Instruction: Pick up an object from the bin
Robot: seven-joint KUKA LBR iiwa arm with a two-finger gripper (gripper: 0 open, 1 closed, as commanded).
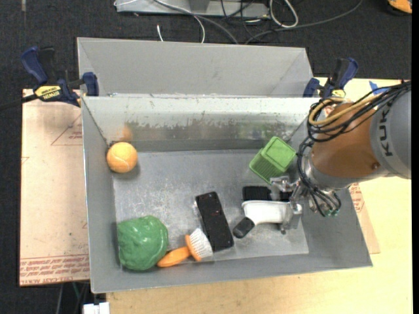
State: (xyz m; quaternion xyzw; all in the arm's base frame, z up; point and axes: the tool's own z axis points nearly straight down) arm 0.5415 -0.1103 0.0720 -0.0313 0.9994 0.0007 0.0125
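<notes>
Quick count, front to back, eight loose things in the grey bin [196, 113]; along the near edge on the left there's one lumpy green blob [140, 242], and just beside it one brush [188, 250] with an orange handle and white bristles; the bristle end sits right up against the near end of a long black slab [214, 220] lying at a slant mid-floor; right of that, one small black bit [243, 227] touching one white piece [262, 210] that lies crosswise; behind the white piece there's a third black thing, squat and boxy [256, 193]; further back one green block [273, 157], tilted near the far wall; way over on the far left, one orange ball [122, 157], well apart from everything else; so that's three black, two green, one white, one brush, one ball; the arm [347, 152] comes in over the right rim, its brown-covered wrist looped with dark cables, angled down and leftward; the gripper [289, 209] is low at the right end of the white piece; honestly can't tell how wide it's open or whether it has hold of anything.
</notes>
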